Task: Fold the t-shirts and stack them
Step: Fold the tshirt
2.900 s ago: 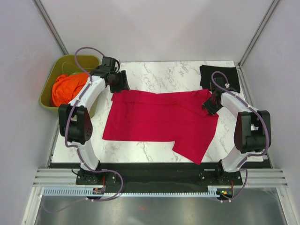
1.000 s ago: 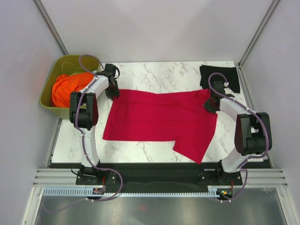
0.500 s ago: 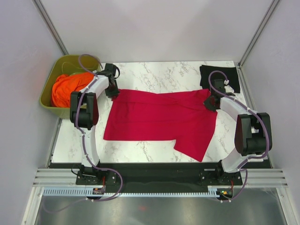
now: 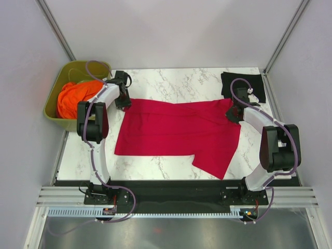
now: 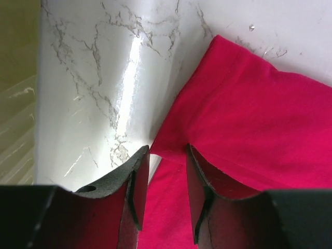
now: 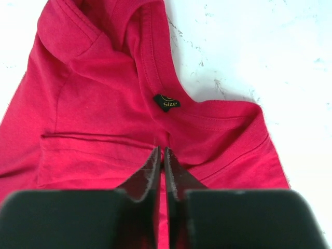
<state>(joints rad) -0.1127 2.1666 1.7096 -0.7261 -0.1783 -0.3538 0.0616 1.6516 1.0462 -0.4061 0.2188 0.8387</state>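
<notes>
The crimson red t-shirt (image 4: 176, 129) lies spread flat on the marble table (image 4: 176, 83), with one sleeve hanging toward the near right. The black t-shirt (image 4: 243, 85) lies folded at the far right corner. My left gripper (image 4: 124, 102) is at the red shirt's far left corner. In the left wrist view it (image 5: 166, 155) is open, with the edge of the shirt (image 5: 259, 119) between the jaws. My right gripper (image 4: 232, 115) is at the shirt's far right edge. In the right wrist view it (image 6: 161, 153) is shut on the red cloth (image 6: 104, 119), just below the collar's size label (image 6: 166, 102).
An olive-green tub (image 4: 52, 104) holding orange cloth (image 4: 72, 98) stands off the table's far left edge, close to my left arm. Enclosure walls surround the table on three sides.
My left gripper has come from beyond the shirt's far left corner down onto that corner. My right gripper has shifted slightly away at the collar. Over the last second almost nothing moved.
</notes>
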